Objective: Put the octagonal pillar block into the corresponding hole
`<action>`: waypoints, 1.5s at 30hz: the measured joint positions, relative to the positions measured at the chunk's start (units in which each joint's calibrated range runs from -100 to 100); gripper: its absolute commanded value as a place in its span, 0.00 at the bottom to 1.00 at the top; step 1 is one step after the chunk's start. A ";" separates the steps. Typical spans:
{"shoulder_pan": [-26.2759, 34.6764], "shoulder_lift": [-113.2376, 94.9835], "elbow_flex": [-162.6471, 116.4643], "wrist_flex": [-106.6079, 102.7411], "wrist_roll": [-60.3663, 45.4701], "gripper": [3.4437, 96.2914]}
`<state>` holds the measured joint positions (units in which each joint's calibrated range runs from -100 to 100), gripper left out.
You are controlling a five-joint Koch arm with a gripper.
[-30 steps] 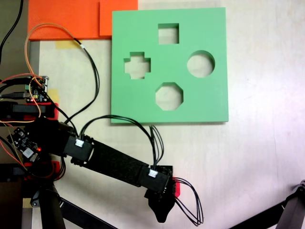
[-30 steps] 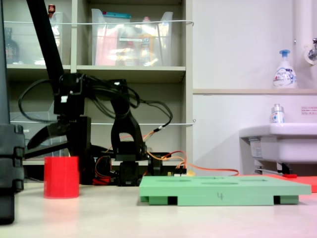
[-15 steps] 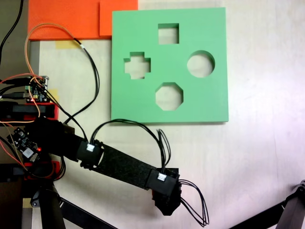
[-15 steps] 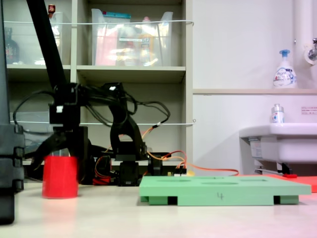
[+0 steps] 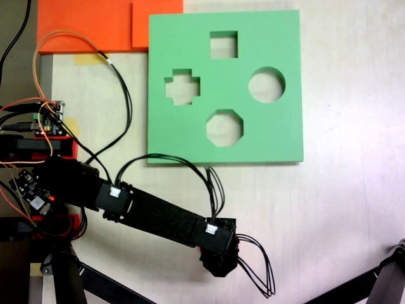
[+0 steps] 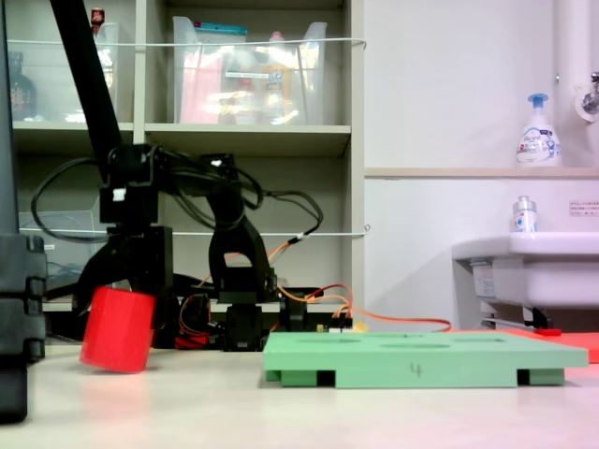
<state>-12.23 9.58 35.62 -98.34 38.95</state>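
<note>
On green board's (image 6: 423, 354) edge, handwritten "4"

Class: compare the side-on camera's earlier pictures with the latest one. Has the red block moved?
Yes. In the second exterior view the octagonal pillar block, upright on the table before, now tilts with one bottom edge raised, held in the gripper.

The tool (image 6: 117, 281) hung over the bench (image 6: 309, 416), well to the second exterior view's left of the board (image 6: 426, 359). Right under it sat the octagonal pillar block (image 6: 117, 329), tilted, between the fingers. In the first exterior view the tool (image 5: 218, 259) lay below the board (image 5: 272, 136), and the corresponding hole (image 5: 224, 127) sat above it, well apart. The arm's base (image 5: 44, 183) stood off to the first exterior view's left of the tool. Behind the tool, in the second exterior view, rose the shelf (image 6: 248, 140).
</note>
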 measured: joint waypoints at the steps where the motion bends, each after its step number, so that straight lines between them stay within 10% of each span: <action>1: 0.29 -2.19 -0.20 0.00 0.63 0.37; 15: 15.43 -38.17 -7.25 -0.20 15.73 0.34; 45: 27.50 -3.42 7.94 -0.69 25.05 0.34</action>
<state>15.26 6.16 43.56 -99.02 64.00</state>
